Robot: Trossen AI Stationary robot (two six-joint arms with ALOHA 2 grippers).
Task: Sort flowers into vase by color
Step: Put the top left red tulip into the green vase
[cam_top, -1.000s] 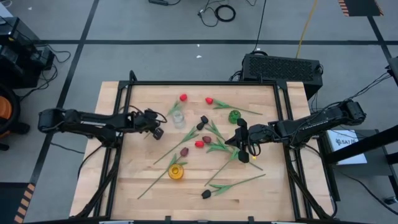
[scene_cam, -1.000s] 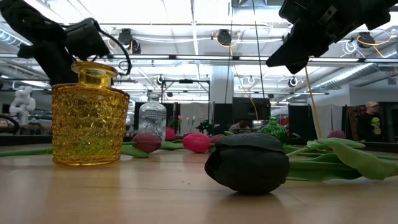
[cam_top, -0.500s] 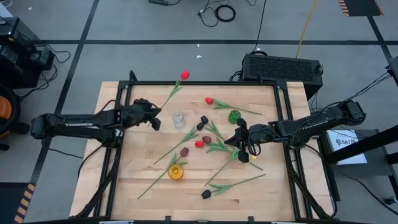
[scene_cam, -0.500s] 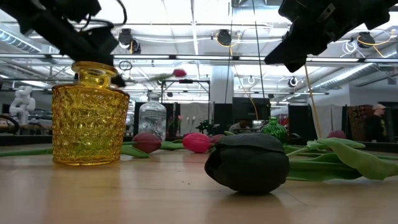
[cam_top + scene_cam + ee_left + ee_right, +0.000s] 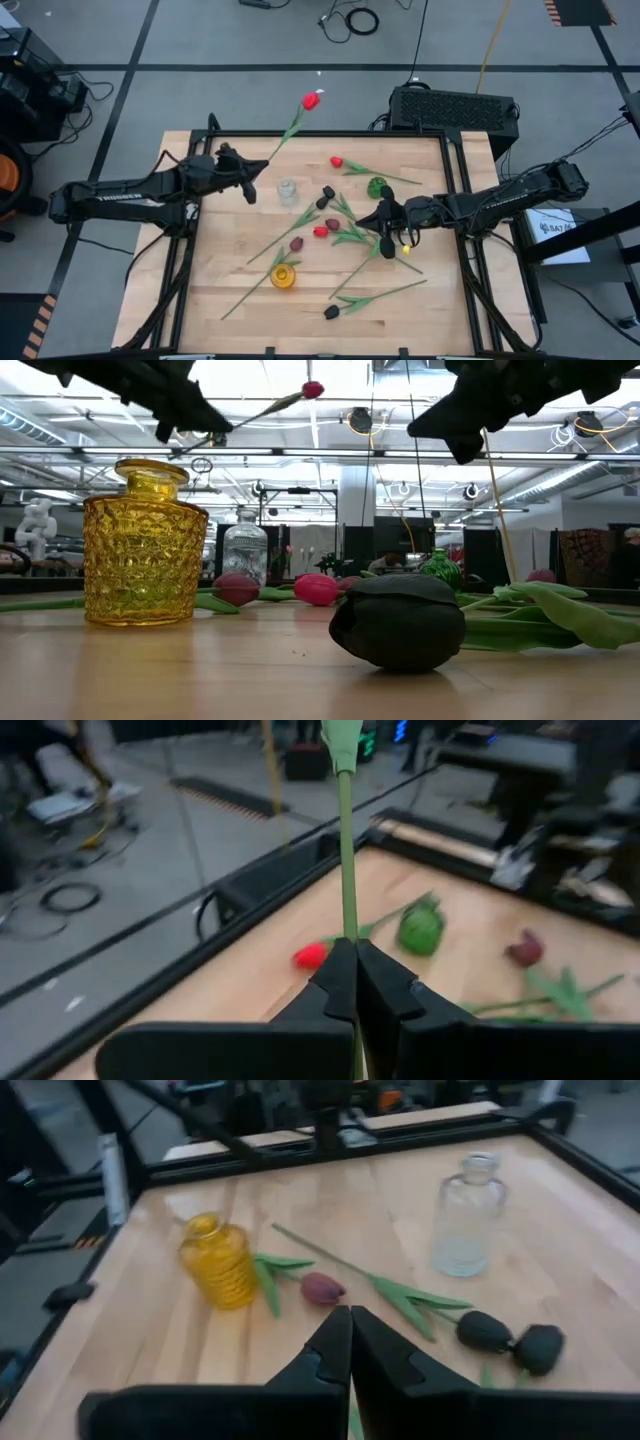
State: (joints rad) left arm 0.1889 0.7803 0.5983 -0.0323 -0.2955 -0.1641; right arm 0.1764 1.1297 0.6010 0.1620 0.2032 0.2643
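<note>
With the left gripper point(image 5: 248, 180) clamped on a red tulip's point(image 5: 311, 99) stem and the empty right gripper point(image 5: 389, 226) shut, lower it stem-first, probably into the clear vase point(image 5: 287, 191) at four o'clock.

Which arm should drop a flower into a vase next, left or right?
Left. The left gripper is shut on the red tulip's stem, lifted beside the clear vase. The right gripper is shut and empty.

A black box point(image 5: 453, 108) with a vented top sits on the floor just behind the wooden table point(image 5: 220, 280), at its far right corner. A coiled cable point(image 5: 362, 20) lies farther back. An orange machine point(image 5: 12, 175) stands well off the table's left side.
</note>
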